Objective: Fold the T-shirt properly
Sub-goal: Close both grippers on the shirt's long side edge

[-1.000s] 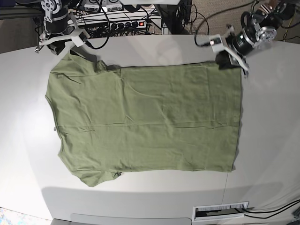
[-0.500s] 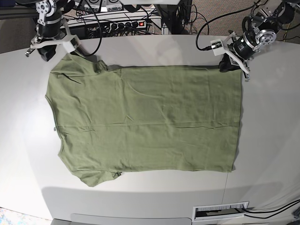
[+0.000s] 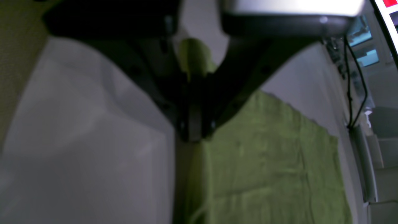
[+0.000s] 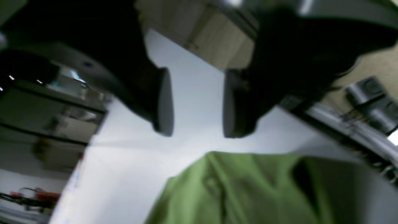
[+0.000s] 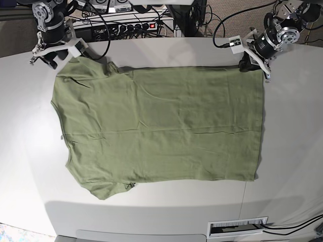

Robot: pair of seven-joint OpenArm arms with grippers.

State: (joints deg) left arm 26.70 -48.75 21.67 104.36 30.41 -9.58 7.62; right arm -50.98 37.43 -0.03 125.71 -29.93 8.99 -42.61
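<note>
Grey table [image 5: 151,212] – left gripper [image 3: 194,93] pinches T-shirt [image 5: 161,128]; wrist view shows right gripper [image 4: 194,104] agape

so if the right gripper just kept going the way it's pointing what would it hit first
Most likely the bare table. The right gripper is open over white surface, with the T-shirt sleeve edge just short of its fingertips; depth is unclear.

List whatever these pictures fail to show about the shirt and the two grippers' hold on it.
- Left wrist view: the closed left gripper covers the pinched corner of the plain olive-green cotton T-shirt; blur hides how much fabric is caught.
- Right wrist view: the open right gripper hangs over the grey table; blur hides the sleeve's detail.
- Base view: the neckline is too small to make out.
</note>
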